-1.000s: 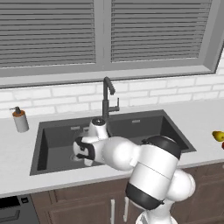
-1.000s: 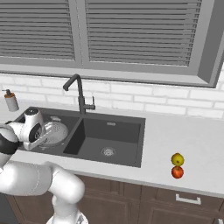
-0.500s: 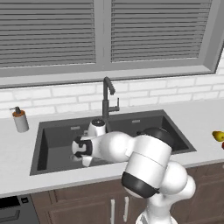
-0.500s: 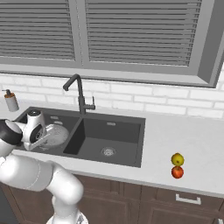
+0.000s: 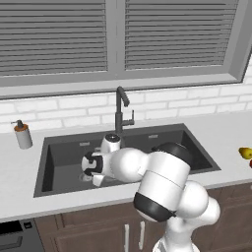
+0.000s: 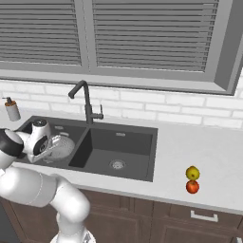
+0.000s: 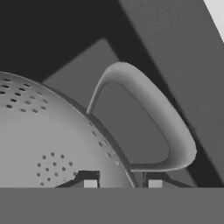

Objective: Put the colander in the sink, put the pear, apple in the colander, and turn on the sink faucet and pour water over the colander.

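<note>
gripper (image 7: 122,183) open around the colander's rim beside its loop handle (image 7: 148,118) | colander (image 6: 60,147) down in the left basin of the sink (image 6: 142,129), tilted | pear (image 6: 191,172) and apple (image 6: 192,187) touching on the counter (image 6: 209,156), well right of the sink | faucet (image 6: 85,101) behind the divider

arm elbow swung left over sink (image 5: 59,147); colander (image 6: 59,147) eased slightly lower in left basin.
</note>
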Robot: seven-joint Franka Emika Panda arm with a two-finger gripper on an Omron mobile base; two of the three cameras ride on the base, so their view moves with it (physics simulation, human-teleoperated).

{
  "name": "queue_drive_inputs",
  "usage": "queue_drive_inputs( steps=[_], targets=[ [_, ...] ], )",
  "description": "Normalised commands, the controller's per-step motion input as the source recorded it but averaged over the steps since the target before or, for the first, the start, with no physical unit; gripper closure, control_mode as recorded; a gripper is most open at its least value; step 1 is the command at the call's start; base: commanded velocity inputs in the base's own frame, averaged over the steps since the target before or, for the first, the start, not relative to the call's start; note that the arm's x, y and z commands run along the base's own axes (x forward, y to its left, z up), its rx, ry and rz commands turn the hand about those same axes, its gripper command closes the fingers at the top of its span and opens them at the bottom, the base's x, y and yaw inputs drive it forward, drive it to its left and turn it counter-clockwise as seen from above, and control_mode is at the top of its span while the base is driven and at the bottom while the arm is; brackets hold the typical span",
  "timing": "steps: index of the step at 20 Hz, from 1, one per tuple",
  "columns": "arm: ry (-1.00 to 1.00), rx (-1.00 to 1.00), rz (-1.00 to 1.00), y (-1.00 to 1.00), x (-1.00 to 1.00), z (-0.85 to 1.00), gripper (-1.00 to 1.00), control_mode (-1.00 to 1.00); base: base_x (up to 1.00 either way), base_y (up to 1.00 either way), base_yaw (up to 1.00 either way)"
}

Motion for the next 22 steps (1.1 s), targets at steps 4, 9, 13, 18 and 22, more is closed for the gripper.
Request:
queue_drive_inputs(
  steps=[4, 9, 13, 18, 22],
  targets=[
    [0.00, 0.00, -0.23, 0.25, 0.00, -0.13, -1.00, -1.00, 0.00, 0.00, 0.00],
    [0.00, 0.00, -0.22, 0.22, 0.00, -0.02, -1.00, -1.00, 0.00, 0.00, 0.00],
    [0.00, 0.00, -0.20, 0.14, 0.00, 0.07, -1.00, -1.00, 0.00, 0.00, 0.00],
    [-0.05, 0.00, -0.15, 0.19, -0.21, 0.71, -1.00, -1.00, 0.00, 0.00, 0.00],
    [-0.13, -0.01, -0.08, 0.38, -0.34, 1.00, -1.00, -1.00, 0.00, 0.00, 0.00]
  ],
)
